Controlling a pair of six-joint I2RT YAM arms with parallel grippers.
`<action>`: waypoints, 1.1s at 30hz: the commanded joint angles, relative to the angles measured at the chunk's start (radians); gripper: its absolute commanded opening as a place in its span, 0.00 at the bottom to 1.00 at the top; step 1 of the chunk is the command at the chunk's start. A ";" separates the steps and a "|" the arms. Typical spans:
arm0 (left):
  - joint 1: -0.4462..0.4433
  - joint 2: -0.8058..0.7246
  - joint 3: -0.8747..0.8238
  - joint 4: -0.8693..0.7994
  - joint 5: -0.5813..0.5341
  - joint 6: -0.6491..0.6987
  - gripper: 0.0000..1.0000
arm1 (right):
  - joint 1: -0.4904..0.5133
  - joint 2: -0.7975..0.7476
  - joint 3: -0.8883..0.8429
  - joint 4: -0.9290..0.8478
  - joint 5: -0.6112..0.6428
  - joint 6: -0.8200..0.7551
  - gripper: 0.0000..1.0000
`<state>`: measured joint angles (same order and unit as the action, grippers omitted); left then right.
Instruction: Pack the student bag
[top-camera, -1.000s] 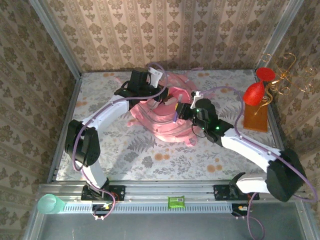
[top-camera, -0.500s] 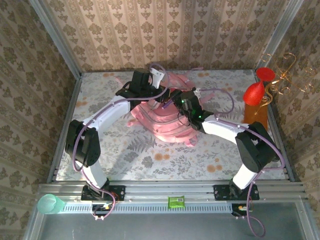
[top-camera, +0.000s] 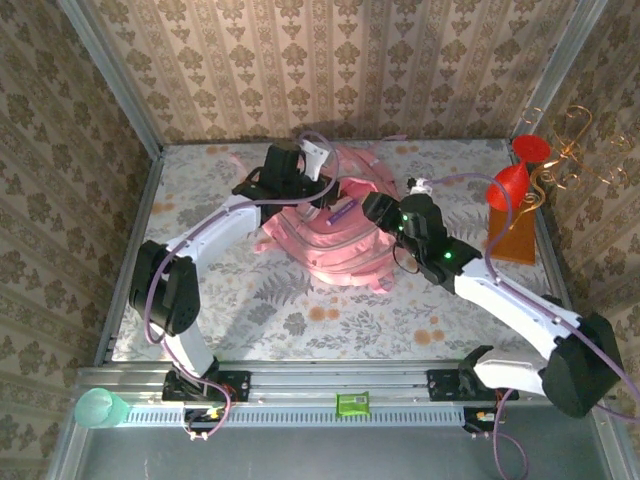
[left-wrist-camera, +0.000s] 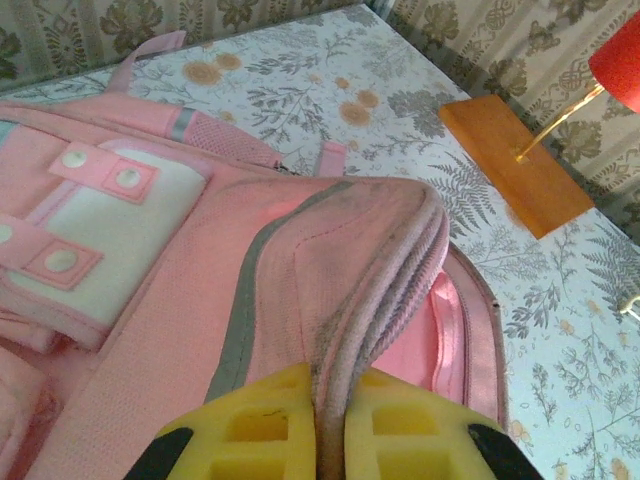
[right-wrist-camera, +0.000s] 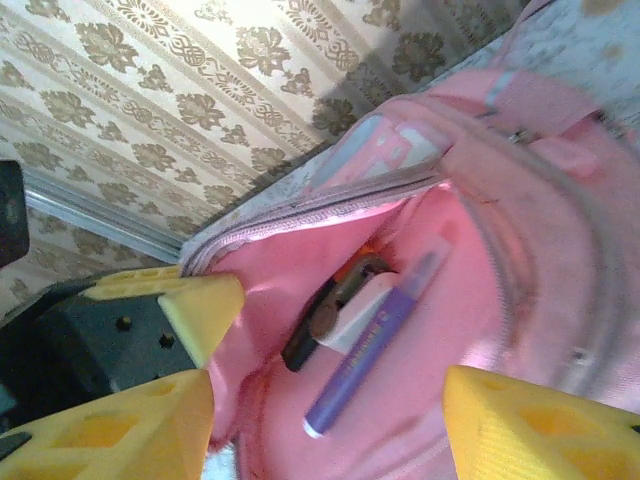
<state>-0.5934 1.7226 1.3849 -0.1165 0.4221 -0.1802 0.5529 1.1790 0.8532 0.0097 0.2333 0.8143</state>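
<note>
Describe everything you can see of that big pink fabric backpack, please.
The soft pink fabric backpack lies mid-table on the floral tabletop, with white snap-button patches, grey trim and pink straps. A zipped compartment gapes open; the left gripper pinches its rim. Inside lie a purple pen and a dark object.

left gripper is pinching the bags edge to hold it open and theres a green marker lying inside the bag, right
Not quite. The marker lying inside the student bag is purple, not green, as the right wrist view shows. The rest holds: the left gripper is shut on the bag's edge, holding it open.
</note>
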 joint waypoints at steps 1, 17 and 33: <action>-0.023 -0.054 -0.032 0.087 0.012 0.003 0.09 | -0.047 0.015 -0.033 -0.109 -0.010 -0.073 0.66; 0.168 -0.298 -0.453 0.229 -0.033 -0.248 0.72 | -0.063 0.110 -0.115 0.002 -0.186 -0.058 0.64; 0.179 0.072 -0.172 0.054 0.082 -0.224 0.62 | -0.134 0.263 -0.031 -0.013 -0.112 -0.187 0.39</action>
<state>-0.4015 1.7683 1.1774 -0.0082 0.4774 -0.4255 0.4400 1.4200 0.7910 -0.0006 0.0761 0.6746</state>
